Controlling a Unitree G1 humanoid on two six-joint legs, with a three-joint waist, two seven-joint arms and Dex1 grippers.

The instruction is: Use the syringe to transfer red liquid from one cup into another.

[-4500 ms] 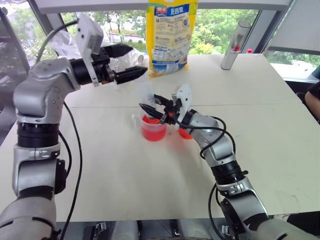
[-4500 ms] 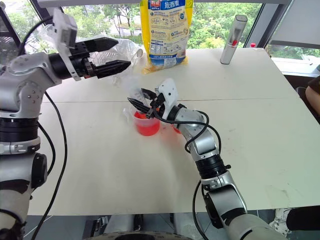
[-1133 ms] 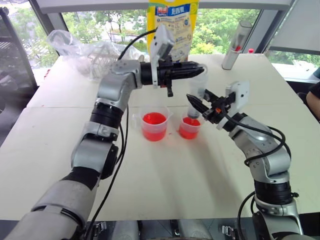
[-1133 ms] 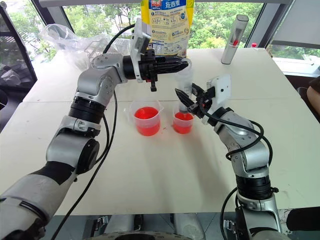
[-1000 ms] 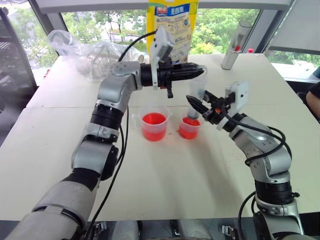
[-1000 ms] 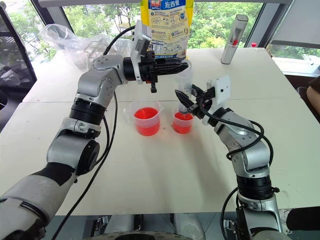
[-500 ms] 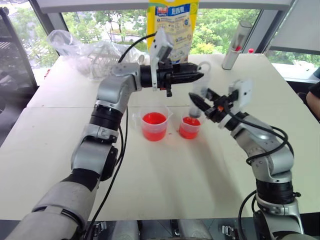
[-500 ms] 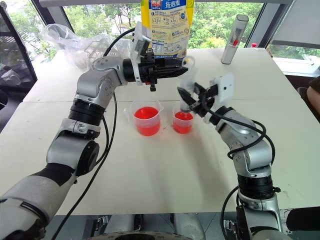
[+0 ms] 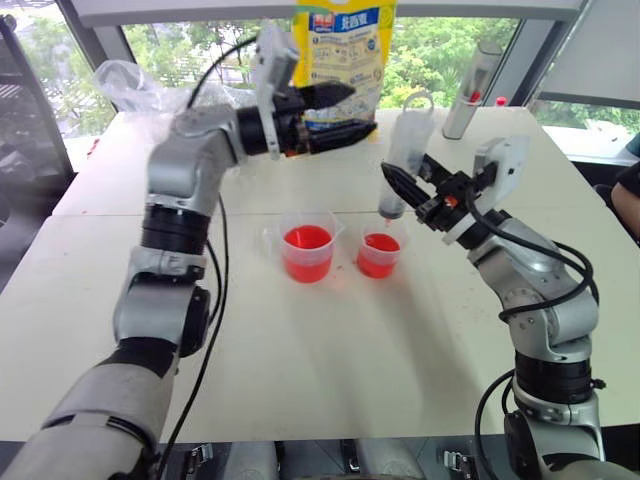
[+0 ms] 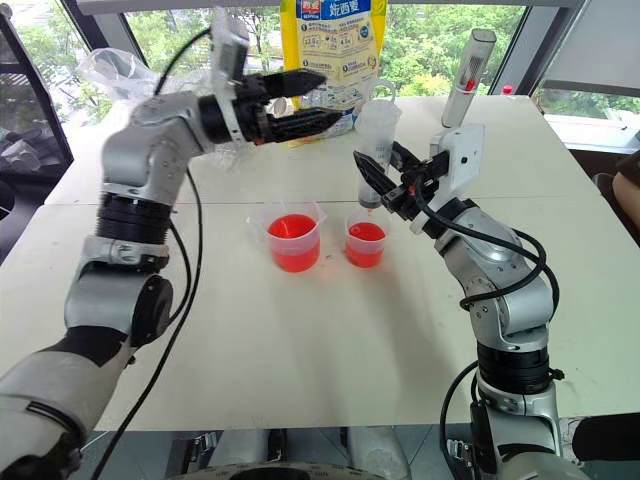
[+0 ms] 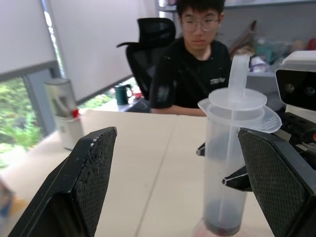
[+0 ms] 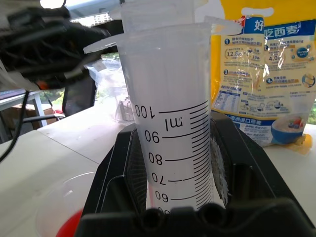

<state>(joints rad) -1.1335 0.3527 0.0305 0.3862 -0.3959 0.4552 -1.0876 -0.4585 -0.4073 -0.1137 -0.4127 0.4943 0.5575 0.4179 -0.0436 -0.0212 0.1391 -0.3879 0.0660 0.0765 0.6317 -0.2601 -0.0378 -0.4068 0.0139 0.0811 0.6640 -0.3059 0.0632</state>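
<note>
The left fingers (image 9: 335,112) stand wide apart with nothing between them, pointing toward the right arm, raised above the surface (image 9: 300,370) and just in front of a tall yellow food bag (image 9: 345,50). Off to their outer side, at the far corner of the surface, lies a heap of crumpled clear plastic (image 9: 160,95).

Below and a little ahead of those open fingers sits the larger handled cup (image 9: 307,247), upright, with red liquid (image 9: 307,240) filling roughly its lower half. Just beside it, toward the right arm, stands the smaller handleless cup (image 9: 380,253), also upright and holding red liquid.

Directly above that smaller cup hangs the syringe (image 9: 402,160), close to upright and leaning slightly, its orange-red tip pointing down over the cup's mouth without touching it. The right fingers (image 9: 405,187) are clamped on the middle part of the clear barrel, one on each side; the right wrist view shows the printed scale between them. The ring-topped plunger sits close to the barrel's top flange, and the barrel looks almost empty, with a faint reddish trace at the bottom.

Past the right fingers, at the far edge of the surface, a grey metal cylinder (image 9: 472,90) stands upright. The surface is white. Big windows with green trees run behind it, and a person in a black shirt (image 11: 197,64) sits beside it in an office chair.
</note>
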